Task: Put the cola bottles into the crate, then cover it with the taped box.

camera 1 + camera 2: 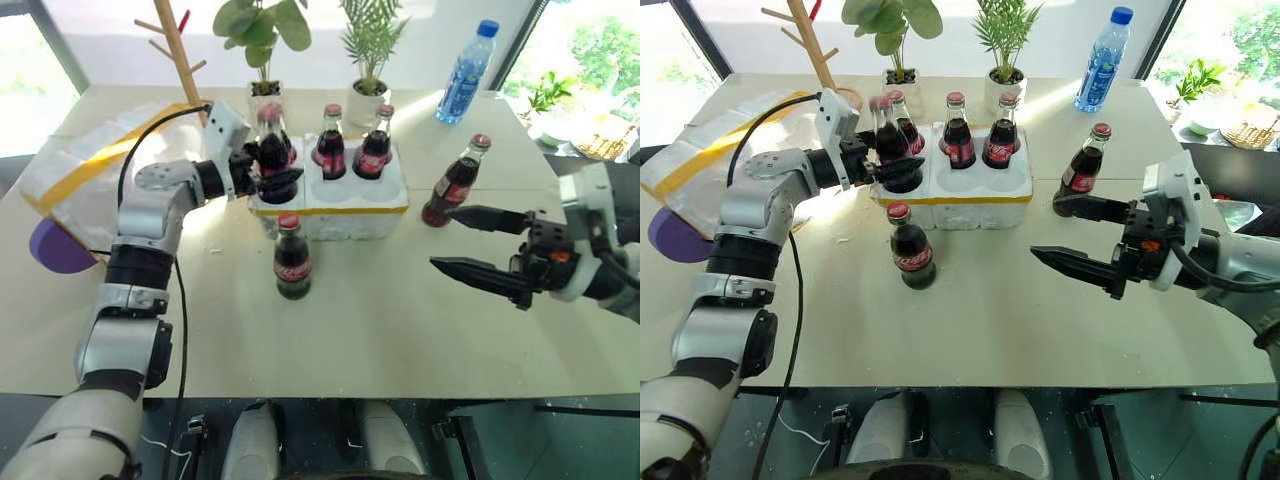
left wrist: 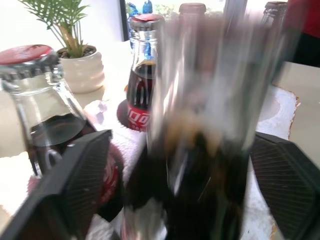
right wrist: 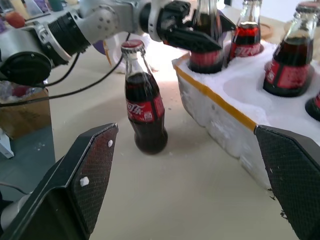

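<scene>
Bottle blurred between claw fingers

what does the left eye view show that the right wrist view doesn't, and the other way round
Left eye view alone: the water bottle at the back, two potted plants, and a cola bottle standing right of the crate.

Right wrist view alone: the right gripper's wide-apart fingers seen from behind, and a brown cardboard box beyond the table edge.

Both: the crate holding bottles, the lone bottle in front of it, and the left gripper around a bottle at the crate's left end.
</scene>
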`<state>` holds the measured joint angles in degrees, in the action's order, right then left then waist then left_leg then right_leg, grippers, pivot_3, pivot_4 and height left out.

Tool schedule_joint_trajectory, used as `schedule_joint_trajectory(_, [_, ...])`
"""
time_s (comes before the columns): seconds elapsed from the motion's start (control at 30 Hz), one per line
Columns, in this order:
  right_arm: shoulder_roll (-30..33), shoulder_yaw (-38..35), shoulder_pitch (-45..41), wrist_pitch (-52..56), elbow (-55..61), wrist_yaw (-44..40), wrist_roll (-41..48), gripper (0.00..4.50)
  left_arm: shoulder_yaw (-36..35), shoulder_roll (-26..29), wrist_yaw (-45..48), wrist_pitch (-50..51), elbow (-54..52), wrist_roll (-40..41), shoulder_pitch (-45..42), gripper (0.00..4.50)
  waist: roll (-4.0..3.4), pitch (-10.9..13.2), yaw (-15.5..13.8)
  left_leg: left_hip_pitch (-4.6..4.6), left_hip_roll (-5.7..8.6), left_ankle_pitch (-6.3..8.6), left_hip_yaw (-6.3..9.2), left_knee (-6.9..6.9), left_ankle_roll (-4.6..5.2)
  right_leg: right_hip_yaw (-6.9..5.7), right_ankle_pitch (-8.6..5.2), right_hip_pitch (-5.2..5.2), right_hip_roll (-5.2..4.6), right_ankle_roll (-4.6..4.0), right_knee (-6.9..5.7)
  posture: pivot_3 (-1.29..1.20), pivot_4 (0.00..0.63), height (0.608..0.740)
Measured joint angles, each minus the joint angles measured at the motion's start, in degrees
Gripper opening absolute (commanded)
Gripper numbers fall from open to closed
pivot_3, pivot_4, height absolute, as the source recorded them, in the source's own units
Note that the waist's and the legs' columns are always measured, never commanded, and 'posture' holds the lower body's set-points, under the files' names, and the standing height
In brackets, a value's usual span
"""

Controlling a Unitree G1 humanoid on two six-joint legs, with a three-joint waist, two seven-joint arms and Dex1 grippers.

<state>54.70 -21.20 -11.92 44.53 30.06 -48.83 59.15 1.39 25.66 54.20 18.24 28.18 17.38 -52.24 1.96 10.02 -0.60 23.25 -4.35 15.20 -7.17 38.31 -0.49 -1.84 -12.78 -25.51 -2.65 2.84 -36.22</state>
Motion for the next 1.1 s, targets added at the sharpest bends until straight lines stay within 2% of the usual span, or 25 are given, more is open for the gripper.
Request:
schedule_joint_trajectory(0.13, [-2.8,5.9,-3.5,-1.7,-0.3,0.0,-3.3,4.5,-0.3,0.1,-0.6,0.4,-0.8,-0.4,2.6,4.48,0.0,0.0,0.4,0.02,-0.02,0.0,0.02,0.0,0.0,0.0,0.0,-0.02,0.03,0.01,-0.02,0.0,0.15,0.74])
schedule_joint_trajectory(0.23, [-4.9,11.4,-6.0,-2.9,-1.2,-0.1,-6.9,4.5,-1.7,2.0,-0.5,2.2,-5.1,0.7,3.9,4.48,0.0,0.0,0.4,0.03,-0.03,0.0,0.02,0.0,0.0,0.0,0.0,-0.03,0.03,0.01,-0.03,0.0,0.15,0.74])
schedule_joint_trajectory(0.43, [-13.8,24.6,-12.9,-6.2,-7.3,-1.0,-16.2,4.5,-11.0,17.8,6.5,15.7,-27.0,12.5,13.0,4.48,-0.06,0.0,1.7,-0.04,-0.15,-0.01,-0.05,-0.04,-0.02,0.04,-0.01,-0.1,0.08,-0.01,-0.18,0.0,0.15,0.74])
schedule_joint_trajectory(0.5, [-16.6,27.5,-15.3,-6.6,-9.1,-1.6,-18.0,4.5,-14.2,23.5,9.8,19.3,-33.2,16.1,18.7,4.48,-0.08,0.0,1.7,-0.04,-0.16,-0.01,-0.09,-0.04,-0.02,0.03,-0.02,-0.13,0.07,-0.02,-0.19,0.0,0.15,0.74])
schedule_joint_trajectory(0.6, [-21.2,32.2,-18.2,-8.4,-13.5,-2.9,-21.9,4.5,-19.6,32.0,15.9,24.0,-42.1,20.6,32.8,4.48,-0.08,0.0,1.7,-0.05,-0.17,-0.01,-0.18,-0.05,-0.03,0.04,-0.03,-0.16,-0.01,-0.04,-0.18,0.0,0.15,0.74])
schedule_joint_trajectory(0.67, [-23.0,34.7,-18.7,-8.9,-16.5,-3.6,-24.2,4.5,-21.6,32.9,17.5,25.1,-45.2,22.1,37.3,4.48,-0.06,0.0,0.6,0.03,-0.14,-0.05,-0.13,-0.01,-0.1,-0.05,-0.13,-0.16,-0.08,-0.23,-0.17,0.0,0.15,0.74])
schedule_joint_trajectory(0.8, [-27.7,37.9,-21.3,-10.1,-21.3,-4.3,-28.0,4.5,-23.8,32.9,15.7,25.2,-49.8,23.2,42.6,4.48,-0.05,0.0,0.1,0.01,-0.11,-0.07,-0.21,0.02,-0.14,0.01,-0.09,-0.15,-0.13,-0.3,-0.11,0.0,0.15,0.74])
schedule_joint_trajectory(1.07, [-35.4,41.0,-24.7,-10.8,-31.4,-2.6,-34.6,4.5,-24.3,32.3,10.2,26.3,-53.5,26.2,42.7,4.48,-0.06,0.0,0.4,0.06,-0.16,-0.08,-0.2,-0.06,-0.16,0.0,0.02,-0.28,0.02,-0.12,-0.19,0.0,0.15,0.74])
schedule_joint_trajectory(1.1, [-36.3,41.0,-25.2,-10.8,-32.3,-2.2,-35.2,3.96,-24.3,32.3,9.6,26.3,-53.5,26.5,42.7,4.5,-0.06,0.0,0.6,0.06,-0.17,-0.08,-0.2,-0.06,-0.16,0.01,0.02,-0.3,0.03,-0.12,-0.22,0.0,0.15,0.74])
